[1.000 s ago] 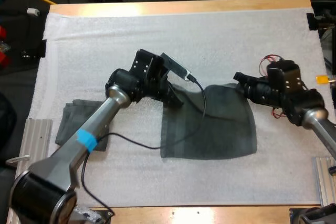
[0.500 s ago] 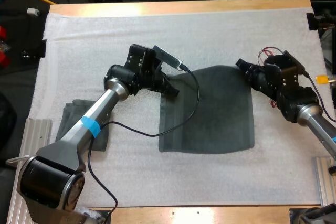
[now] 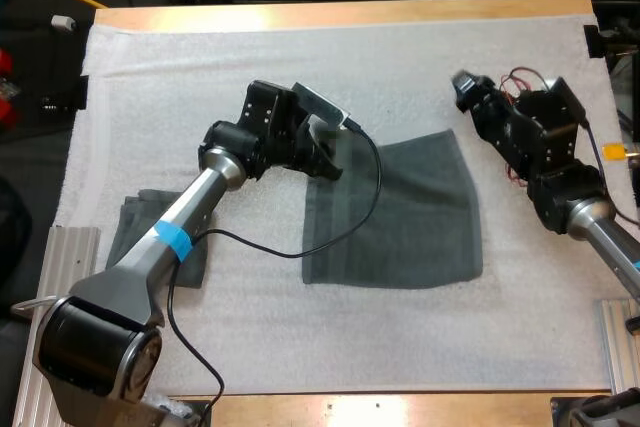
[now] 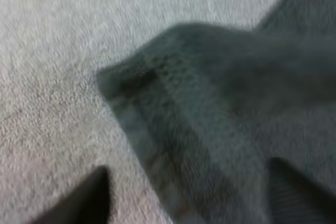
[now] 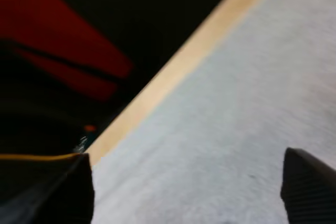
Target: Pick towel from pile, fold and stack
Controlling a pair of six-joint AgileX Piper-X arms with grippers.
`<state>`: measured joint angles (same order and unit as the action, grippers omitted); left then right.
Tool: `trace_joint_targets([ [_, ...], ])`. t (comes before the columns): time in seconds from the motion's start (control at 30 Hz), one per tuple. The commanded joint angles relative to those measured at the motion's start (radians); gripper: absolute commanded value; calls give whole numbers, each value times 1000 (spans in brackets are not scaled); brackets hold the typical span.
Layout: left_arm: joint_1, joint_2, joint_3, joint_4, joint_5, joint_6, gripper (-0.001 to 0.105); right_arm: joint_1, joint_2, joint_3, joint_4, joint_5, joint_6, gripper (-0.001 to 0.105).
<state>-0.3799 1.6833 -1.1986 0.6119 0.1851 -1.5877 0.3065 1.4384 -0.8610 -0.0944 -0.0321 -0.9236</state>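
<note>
Grey-green towel (image 3: pixel 400 212): it is lying spread in one flat layer on the mat (image 3: pixel 250 57), right of the mat's middle, with its sides roughly square to the edges of the table (image 3: pixel 350 13). I judge it is laid out this way so it can be folded.
Left claw (image 3: pixel 328 165): it is hovering low at the towel's far left corner, with its fingers standing apart and gripping nothing. In the left wrist view the corner is lying just ahead of the tips, one tip over bare mat and the other over cloth.
Right claw (image 3: pixel 463 85): it is pointing toward the table's far edge, beyond the towel's far right corner and clear of it. Its fingers are spread wide and carrying nothing.
Why so placed: each claw is sitting by one far corner, having just let go of it after spreading the towel.
Other towel (image 3: pixel 135 232): it is lying near the mat's left edge, partly under the left arm (image 3: pixel 175 237) and well apart from the spread one. I cannot tell whether it is bunched or folded.
Containers: the mat is bearing both towels, and nothing is sitting inside anything.
Stage: spreading looks done and the fold is not yet begun.
</note>
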Motion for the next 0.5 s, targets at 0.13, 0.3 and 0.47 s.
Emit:
trace_joint_targets([
  [0.13, 3, -97, -12, 81, -2, -3, 62, 0, -81, -5, 23, -133, -118, 59],
  [0.3, 3, -221, -12, 204, -2, -6, 62, 0, -195, -5, 185, -211, -182, 59],
  [0.47, 3, -345, -12, 325, -2, -8, 62, 3, -321, -5, 384, -220, -261, 59],
])
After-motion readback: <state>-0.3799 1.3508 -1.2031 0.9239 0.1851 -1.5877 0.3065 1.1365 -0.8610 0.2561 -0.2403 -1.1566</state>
